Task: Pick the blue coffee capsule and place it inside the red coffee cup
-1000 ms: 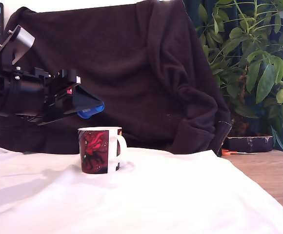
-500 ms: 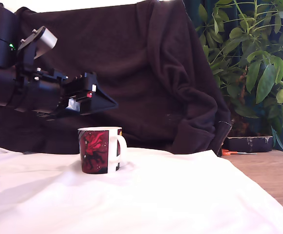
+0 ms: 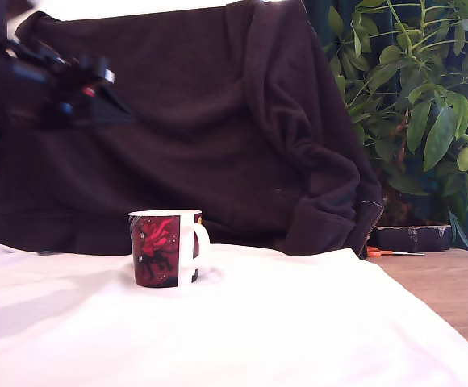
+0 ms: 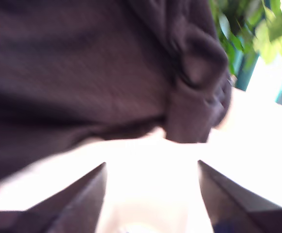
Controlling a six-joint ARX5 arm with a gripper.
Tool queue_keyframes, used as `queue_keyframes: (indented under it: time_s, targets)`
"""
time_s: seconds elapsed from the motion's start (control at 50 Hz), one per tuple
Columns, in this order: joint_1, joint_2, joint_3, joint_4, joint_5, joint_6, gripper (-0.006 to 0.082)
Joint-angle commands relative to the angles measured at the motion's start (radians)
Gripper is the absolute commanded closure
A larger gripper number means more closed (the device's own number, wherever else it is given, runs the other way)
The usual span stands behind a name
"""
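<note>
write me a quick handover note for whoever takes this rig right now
Gripper: open and empty, raised high at the exterior view's upper left, well clear of the cup.
Red coffee cup: upright on the white cloth, handle toward the exterior view's right.
Blue coffee capsule: not visible in either view; the cup's inside cannot be seen from here.
Done: the gripper holds nothing.
Left: confirm the capsule actually sits inside the cup.

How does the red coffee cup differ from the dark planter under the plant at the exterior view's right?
The red coffee cup is tall and upright, printed red and black with a white rim and handle; the planter is low, wide and dark all over. The cup stands on the white cloth, while the planter sits farther back on the bare wooden tabletop. Both rest on the same table, with nothing touching them.
</note>
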Motion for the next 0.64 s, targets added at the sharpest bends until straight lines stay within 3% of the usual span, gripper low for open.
queue_keyframes:
  time_s: [0.0, 0.3, 0.62]
  targets:
    - [0.028, -0.057, -0.001, -0.083, -0.04, 0.004, 0.0786]
    - [0.151, -0.324, -0.001, -0.443, -0.167, 0.005, 0.0786]
    - [0.212, -0.427, -0.001, -0.576, -0.207, 0.005, 0.0786]
